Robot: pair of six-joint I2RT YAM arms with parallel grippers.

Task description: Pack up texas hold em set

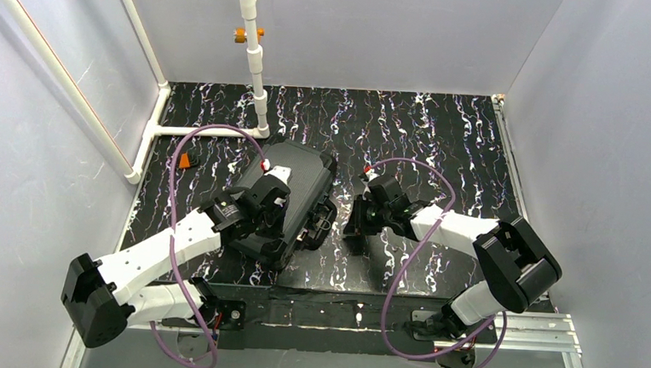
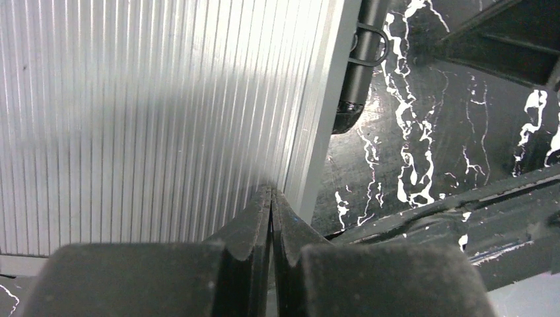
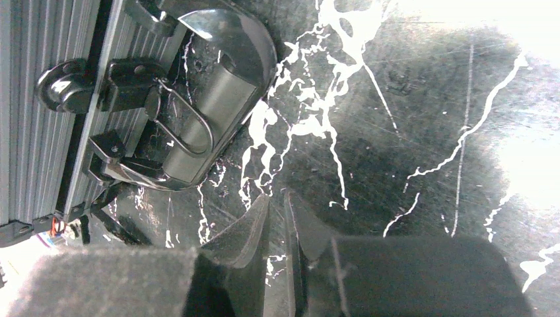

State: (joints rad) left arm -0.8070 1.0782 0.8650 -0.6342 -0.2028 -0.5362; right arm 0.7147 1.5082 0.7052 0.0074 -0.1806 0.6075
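Observation:
The black hard case (image 1: 292, 190) lies closed on the marbled table, ribbed lid up, its carry handle (image 1: 326, 222) on the right side. My left gripper (image 1: 284, 220) is shut and empty, its tips (image 2: 272, 193) on the ribbed lid (image 2: 152, 119) close to the handle-side edge. My right gripper (image 1: 355, 228) hangs over bare table just right of the handle (image 3: 205, 112), apart from it; its jaws (image 3: 276, 198) are nearly together with nothing between them. A latch (image 3: 129, 76) on the case side looks fastened. No chips, dice or discs are in view.
A white pipe frame (image 1: 256, 69) stands at the back left, its foot close behind the case. A small orange object (image 1: 189, 160) lies on the table left of the case. White walls enclose the table on three sides.

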